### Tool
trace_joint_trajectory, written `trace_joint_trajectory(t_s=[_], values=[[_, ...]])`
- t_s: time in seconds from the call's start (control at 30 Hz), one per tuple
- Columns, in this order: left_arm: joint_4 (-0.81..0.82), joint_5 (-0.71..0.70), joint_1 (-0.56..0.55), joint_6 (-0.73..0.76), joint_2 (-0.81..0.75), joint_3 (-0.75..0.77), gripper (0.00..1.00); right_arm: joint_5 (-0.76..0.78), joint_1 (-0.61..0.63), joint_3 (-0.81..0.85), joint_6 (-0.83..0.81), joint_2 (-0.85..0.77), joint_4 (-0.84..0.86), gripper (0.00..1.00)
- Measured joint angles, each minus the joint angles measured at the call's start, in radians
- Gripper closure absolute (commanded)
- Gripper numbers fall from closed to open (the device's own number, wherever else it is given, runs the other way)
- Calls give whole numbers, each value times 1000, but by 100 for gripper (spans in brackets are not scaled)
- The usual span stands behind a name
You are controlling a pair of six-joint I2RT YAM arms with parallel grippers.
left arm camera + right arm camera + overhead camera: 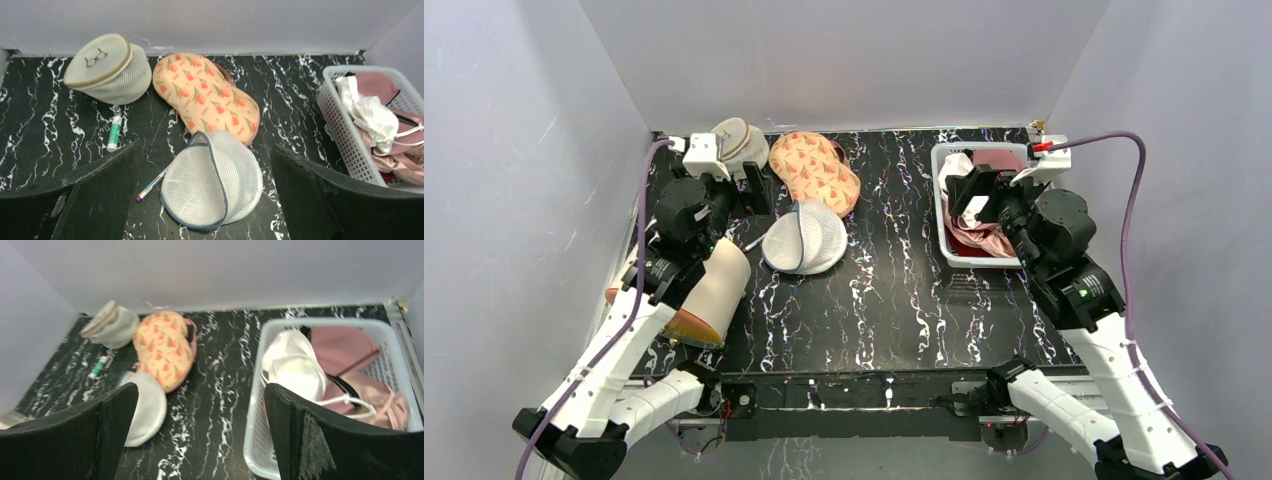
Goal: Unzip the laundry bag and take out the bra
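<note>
One peach floral laundry bag (peanut-shaped, pink-edged)

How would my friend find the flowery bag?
On the black marbled table, look near the far wall, left of middle. The peanut-shaped peach-orange fabric bag lies between a round beige-topped mesh pouch and a white mesh pouch. Only it has red flowers.

A lab robot cell, not a home: plain white panels wall in a black marble-patterned tabletop. A cabled left arm and right arm are bolted at its near edge. The laundry bag and a white basket lie on it.
</note>
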Motion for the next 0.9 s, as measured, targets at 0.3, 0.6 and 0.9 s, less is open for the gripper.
trace_joint_trajectory(t_s=[0.3, 0.6, 0.9], values=[[87, 97, 58, -8, 77, -123, 2, 37, -145, -144, 102, 15, 1, 2], [174, 187, 72, -18, 126, -197, 2, -91, -243, -207, 214, 132, 80, 2], [241, 225, 51, -20, 128, -214, 2, -116, -32, -48, 243, 565, 171, 2]])
